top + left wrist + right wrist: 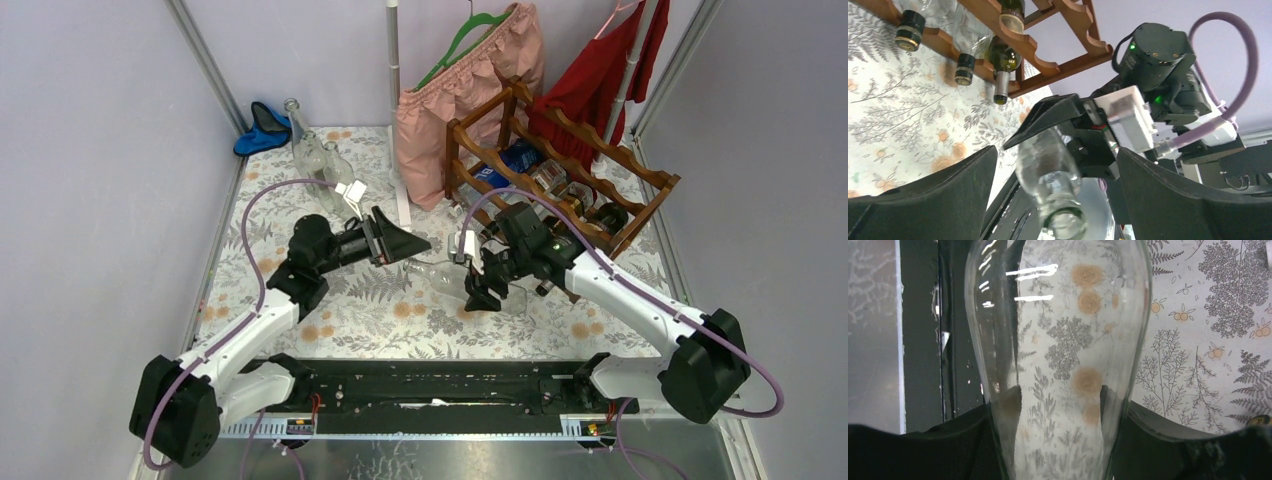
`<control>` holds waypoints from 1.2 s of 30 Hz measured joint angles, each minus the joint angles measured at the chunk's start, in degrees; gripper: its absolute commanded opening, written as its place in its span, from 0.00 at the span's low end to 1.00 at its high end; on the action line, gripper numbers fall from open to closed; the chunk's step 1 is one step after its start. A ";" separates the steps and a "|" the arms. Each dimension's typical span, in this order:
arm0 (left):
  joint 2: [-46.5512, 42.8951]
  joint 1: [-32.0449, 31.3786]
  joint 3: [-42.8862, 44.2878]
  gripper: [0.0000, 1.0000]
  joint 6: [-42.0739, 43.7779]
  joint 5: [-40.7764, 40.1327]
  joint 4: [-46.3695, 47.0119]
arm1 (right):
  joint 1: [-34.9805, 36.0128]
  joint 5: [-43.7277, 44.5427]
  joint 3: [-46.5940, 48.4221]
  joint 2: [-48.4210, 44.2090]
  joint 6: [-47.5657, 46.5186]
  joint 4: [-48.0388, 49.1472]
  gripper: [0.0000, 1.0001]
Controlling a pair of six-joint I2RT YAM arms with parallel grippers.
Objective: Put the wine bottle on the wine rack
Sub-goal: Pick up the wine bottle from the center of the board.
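The wine bottle (1058, 330) in my right hand (483, 285) is clear, glossy glass. Behind it the wine rack (1078, 25) is smooth varnished wood, and the tabletop (370, 310) under it looks like matt flowery cloth.

White-shelled left arm (250, 330) and right arm (630, 290), round black joint housings (185, 410), looping lilac cables (1249, 60), black wedge fingers (948, 195), green indicator lights (1132, 46).

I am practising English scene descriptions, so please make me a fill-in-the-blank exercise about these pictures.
The bottle in the right tool is made of clear ___.
The left tool is ___, gripping nothing.
The pink garment hangs on a ___ hanger.
Missing words: glass, open, green.
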 measured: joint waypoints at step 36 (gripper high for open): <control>3.61 -2.43 -8.39 0.68 -6.54 19.32 4.90 | 4.26 9.60 5.81 2.84 -21.24 -13.14 0.00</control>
